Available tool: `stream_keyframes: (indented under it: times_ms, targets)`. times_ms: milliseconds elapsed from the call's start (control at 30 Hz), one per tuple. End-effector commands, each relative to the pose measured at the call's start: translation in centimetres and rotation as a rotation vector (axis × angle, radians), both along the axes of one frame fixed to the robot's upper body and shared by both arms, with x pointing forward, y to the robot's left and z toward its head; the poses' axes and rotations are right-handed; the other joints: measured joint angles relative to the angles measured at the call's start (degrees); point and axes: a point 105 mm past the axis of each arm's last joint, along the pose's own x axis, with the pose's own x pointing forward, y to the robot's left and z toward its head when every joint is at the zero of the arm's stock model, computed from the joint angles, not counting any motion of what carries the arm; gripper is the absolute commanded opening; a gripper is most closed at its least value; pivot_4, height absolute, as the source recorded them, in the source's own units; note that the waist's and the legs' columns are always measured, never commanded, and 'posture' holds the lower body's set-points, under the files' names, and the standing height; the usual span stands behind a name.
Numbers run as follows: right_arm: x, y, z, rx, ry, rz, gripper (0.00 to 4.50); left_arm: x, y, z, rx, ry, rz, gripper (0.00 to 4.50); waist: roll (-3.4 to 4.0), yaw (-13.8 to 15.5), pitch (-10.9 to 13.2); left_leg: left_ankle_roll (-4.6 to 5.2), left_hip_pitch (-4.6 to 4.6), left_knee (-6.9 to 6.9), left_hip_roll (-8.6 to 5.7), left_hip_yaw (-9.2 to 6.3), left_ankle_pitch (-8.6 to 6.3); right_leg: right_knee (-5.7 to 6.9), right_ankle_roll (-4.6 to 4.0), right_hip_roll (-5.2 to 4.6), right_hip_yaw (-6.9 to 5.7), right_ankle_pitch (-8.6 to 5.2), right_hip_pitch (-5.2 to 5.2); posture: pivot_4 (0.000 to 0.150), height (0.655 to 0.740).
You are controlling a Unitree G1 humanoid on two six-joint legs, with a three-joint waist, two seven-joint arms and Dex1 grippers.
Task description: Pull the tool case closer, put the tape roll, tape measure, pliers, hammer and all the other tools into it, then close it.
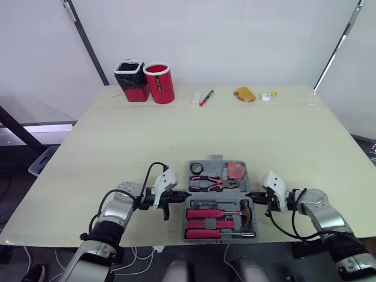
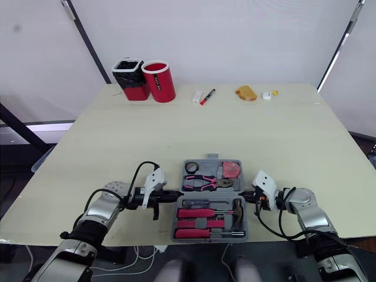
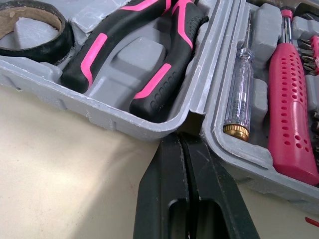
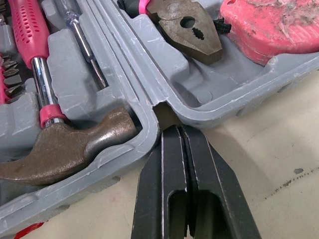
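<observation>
The grey tool case (image 1: 215,158) lies open near the table's front edge. Its far half holds the black tape roll (image 1: 197,168), the pink-and-black pliers (image 1: 212,184) and the pink tape measure (image 1: 237,170). Its near half holds the hammer (image 1: 245,210) and pink screwdrivers (image 1: 205,214). My left gripper (image 1: 179,194) is shut, its tip against the hinge notch on the case's left side (image 3: 180,137). My right gripper (image 1: 254,194) is shut too, its tip at the hinge notch on the right side (image 4: 179,128), beside the hammer head (image 4: 65,149).
At the table's far edge stand a red cup (image 1: 159,82) and a black-lined red cup (image 1: 131,80). Also there lie a white block (image 1: 195,98), a red marker (image 1: 206,97), a brown object (image 1: 244,94) and a small white-and-yellow item (image 1: 267,96). The table's front edge runs just in front of the case.
</observation>
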Motion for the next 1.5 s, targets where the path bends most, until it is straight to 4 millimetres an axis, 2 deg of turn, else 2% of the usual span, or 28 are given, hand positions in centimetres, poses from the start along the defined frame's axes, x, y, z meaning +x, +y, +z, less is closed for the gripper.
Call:
stream_keyframes:
  times_ms: [33, 567, 833, 1033, 1233, 1500]
  targets:
    - [0.8, 1.2, 1.1, 0.023, -0.086, 0.025, 0.0, -0.8, 0.4, -2.3, 0.074, 0.064, 0.025, 0.04, -0.01, 0.0, 0.0, 0.0, 0.0, 0.0, 0.0, 0.0, 0.0, 0.0, 0.0, 0.0, 0.0, 0.0, 0.0, 0.15, 0.74]
    - [0.8, 1.6, 1.0, 0.029, -0.098, 0.04, 0.0, -0.9, 0.7, -2.3, 0.088, 0.064, 0.022, 0.04, -0.03, -0.1, 0.0, 0.0, 0.06, 0.0, 0.0, 0.01, 0.0, 0.0, 0.0, 0.03, 0.05, 0.0, 0.01, 0.15, 0.74]
    - [0.8, 0.1, 0.7, -0.006, -0.083, 0.0, 0.0, -0.9, 2.0, -1.9, 0.105, 0.051, 0.041, 0.04, -0.04, -0.3, 0.0, 0.0, 0.06, -0.01, 0.01, 0.01, 0.0, 0.0, 0.0, 0.03, 0.05, 0.0, 0.01, 0.15, 0.74]
    - [1.0, -1.7, 0.8, -0.031, -0.086, -0.047, 0.0, -0.9, 3.3, -1.8, 0.11, 0.044, 0.101, 0.04, -0.04, -0.3, 0.0, 0.0, 0.05, -0.04, 0.01, 0.03, 0.0, 0.0, -0.01, 0.03, 0.08, 0.0, -0.01, 0.15, 0.74]
    - [0.8, -2.7, 1.0, -0.028, -0.084, -0.07, 0.0, -1.0, 4.7, -1.7, 0.108, 0.03, 0.164, 0.04, -0.04, -0.5, 0.0, 0.0, 0.08, -0.11, 0.02, 0.02, 0.0, 0.0, -0.02, 0.04, 0.08, -0.01, -0.01, 0.15, 0.74]
    - [-0.1, -4.7, 2.5, 0.032, -0.121, -0.142, 0.0, -1.4, 5.7, 2.3, -0.078, -0.08, 0.231, 0.04, -0.07, -1.5, 0.0, 0.0, 0.03, -0.19, 0.05, -0.13, 0.0, -0.04, -0.03, 0.03, 0.11, -0.01, -0.07, 0.15, 0.74]
